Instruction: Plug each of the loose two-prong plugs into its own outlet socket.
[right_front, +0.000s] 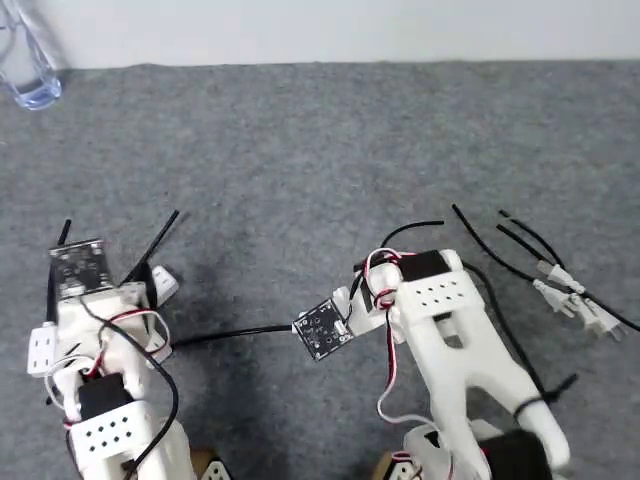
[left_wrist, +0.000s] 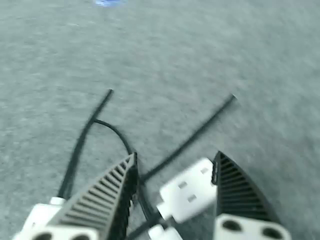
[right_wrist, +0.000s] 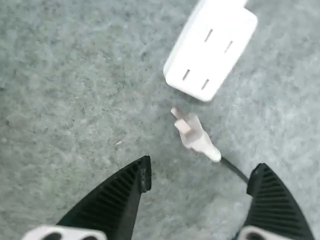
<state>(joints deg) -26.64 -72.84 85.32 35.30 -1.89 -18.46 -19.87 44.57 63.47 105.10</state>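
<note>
The right gripper (right_wrist: 202, 167) is found with its fingers (right_wrist: 125, 192) spread wide and nothing held. A white two-prong plug (right_wrist: 191, 132) lies on the tabletop (right_front: 300, 150) just ahead of the fingertips, roughly on the line between them. Its flat prongs are turned toward a white outlet block (right_wrist: 210, 50) lying just beyond it, near but apart. The plug is judged light and rigid, a small moulded plastic body that tapers into a thin black cord (right_wrist: 232, 169). The cord is pliant and may drag or twist the plug when it is lifted. Hold is best taken across the flat sides of the body, behind the prongs, never on the prongs or the cord. The outlet block is a smooth, hard, rounded rectangle showing two pairs of narrow slots. It looks light enough to slide under insertion force, so bracing is advised. The left gripper (left_wrist: 176, 159) is likewise spread. A second outlet block (left_wrist: 187, 192) sits between its ribbed black fingers (left_wrist: 107, 195), close against one and clear of the other, with black cords running underneath. Further loose plugs (right_front: 570, 290) lie well off to the right arm's outer side. The tabletop is covered in grey, felt-like fabric, which is expected to offer some grip.
</note>
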